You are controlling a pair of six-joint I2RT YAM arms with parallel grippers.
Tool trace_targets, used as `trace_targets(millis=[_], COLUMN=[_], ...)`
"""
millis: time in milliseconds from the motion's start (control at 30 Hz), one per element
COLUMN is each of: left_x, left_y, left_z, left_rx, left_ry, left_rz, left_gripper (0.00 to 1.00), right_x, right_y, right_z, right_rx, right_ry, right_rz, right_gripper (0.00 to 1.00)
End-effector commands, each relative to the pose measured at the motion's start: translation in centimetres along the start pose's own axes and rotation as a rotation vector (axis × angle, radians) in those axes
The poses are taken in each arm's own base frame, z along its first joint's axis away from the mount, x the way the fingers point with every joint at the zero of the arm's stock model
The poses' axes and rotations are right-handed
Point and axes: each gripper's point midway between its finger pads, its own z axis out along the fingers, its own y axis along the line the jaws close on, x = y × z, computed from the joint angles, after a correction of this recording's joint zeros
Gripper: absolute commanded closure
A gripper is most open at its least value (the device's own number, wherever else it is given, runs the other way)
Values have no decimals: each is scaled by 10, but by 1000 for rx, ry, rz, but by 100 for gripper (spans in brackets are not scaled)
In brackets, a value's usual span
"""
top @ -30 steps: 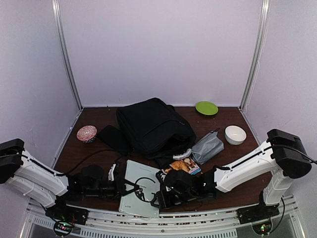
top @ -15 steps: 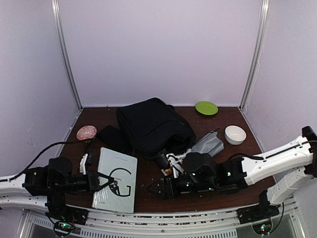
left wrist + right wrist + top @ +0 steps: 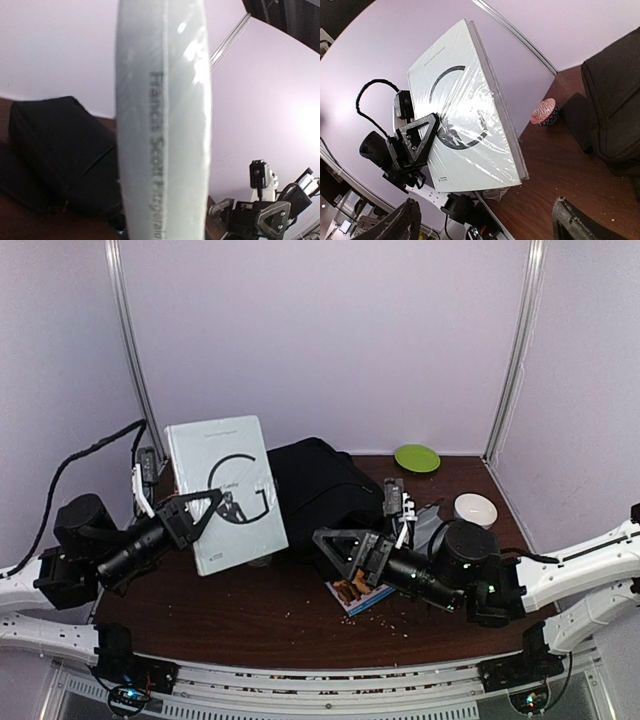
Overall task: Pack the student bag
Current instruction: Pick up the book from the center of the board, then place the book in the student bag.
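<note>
Clutter first: a white shrink-wrapped Fitzgerald book point(image 3: 225, 490) stands upright in the air at left, clamped in my left gripper point(image 3: 193, 516). A green plate point(image 3: 417, 457) and a white bowl point(image 3: 475, 510) sit back right. A picture booklet point(image 3: 352, 592) lies below my right gripper point(image 3: 352, 551), whose fingers are spread wide around nothing. I see bare table point(image 3: 250, 620) along the near edge. The black student bag point(image 3: 320, 490) slumps at centre back, zips indistinct.

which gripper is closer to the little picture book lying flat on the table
Right. The right gripper is high above the table but nearer the picture book; the left gripper is well off to its left, holding up the white book.
</note>
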Motion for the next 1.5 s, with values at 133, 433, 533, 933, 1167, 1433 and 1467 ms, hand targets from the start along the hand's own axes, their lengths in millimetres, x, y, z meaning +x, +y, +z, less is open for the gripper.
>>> trace_targets(millis=[133, 433, 533, 933, 1167, 1433, 1467], left_x=[-113, -123, -119, -93, -95, -107, -107], left_y=[-104, -142, -137, -114, -100, -99, -98], left_z=[34, 73, 76, 90, 90, 85, 85], left_rx=[390, 700, 747, 719, 653, 615, 616], left_ry=[-304, -330, -365, -368, -395, -416, -419], left_rz=[-109, -296, -371, -523, -552, -546, -553], left_gripper=[100, 100, 100, 100, 100, 100, 100], right_x=[-38, -52, -61, -93, -85, -79, -77], right_y=[27, 26, 19, 23, 36, 51, 55], right_z=[-14, -14, -8, 9, 16, 19, 21], right_rx=[-213, -243, -232, -316, -337, -391, -399], right_ry=[-170, -221, -254, -356, -284, -236, -220], right_rz=[88, 92, 96, 162, 95, 71, 61], right_gripper=[9, 10, 12, 20, 22, 19, 19])
